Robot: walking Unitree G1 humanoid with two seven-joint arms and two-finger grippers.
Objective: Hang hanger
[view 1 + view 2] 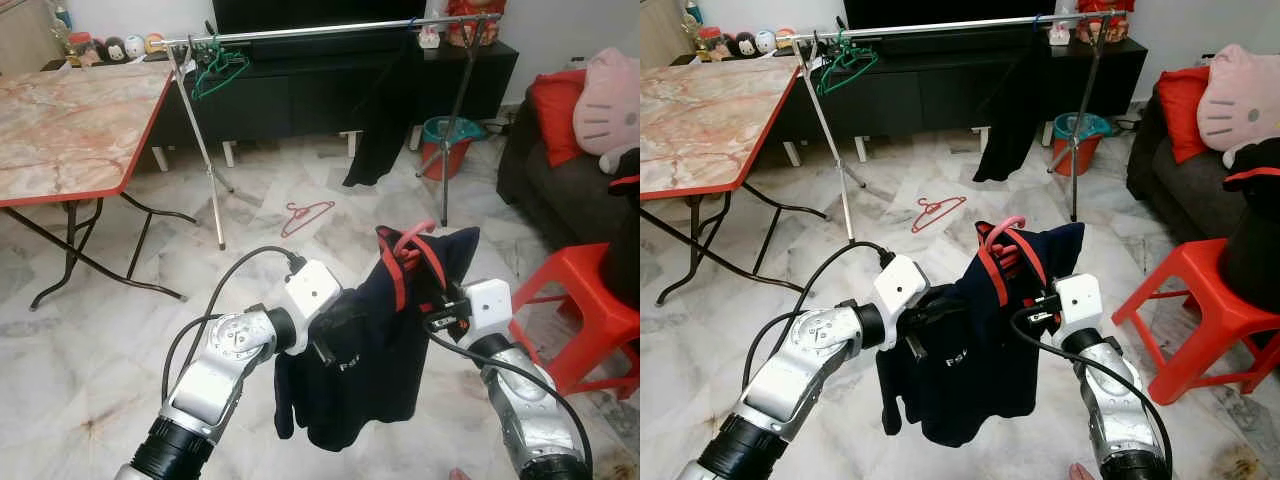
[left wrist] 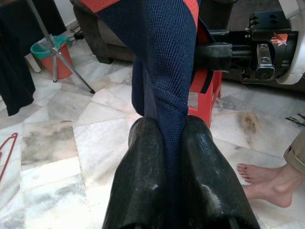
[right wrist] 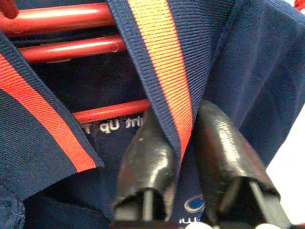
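- The navy shirt with orange-red collar trim hangs between the two arms, in front of the robot and above the marble floor.
- A red hanger sits inside the shirt's neck; its hook rises above the collar.
- The left gripper is clamped on a fold of the shirt's fabric, both black fingers pressed against the cloth.
- The right gripper is closed on the collar's orange-striped edge, with the hanger's red bars just beyond its fingertips. Whether the fingers also pinch the hanger cannot be told.
- The clothes rail, a silver bar on tripod legs, stands well ahead of the robot in front of a black TV cabinet.
- A green hanger hangs near the rail's left end; a dark garment hangs towards its right end.
- A second red hanger lies on the floor between the robot and the rail.
- A marble-topped folding table with a red edge stands to the left.
- A red plastic stool stands to the right, beside a dark sofa bearing a pink plush cushion.
- A red bucket sits near the rail's right leg.
- A person's bare foot rests on the floor, seen in the left wrist view.
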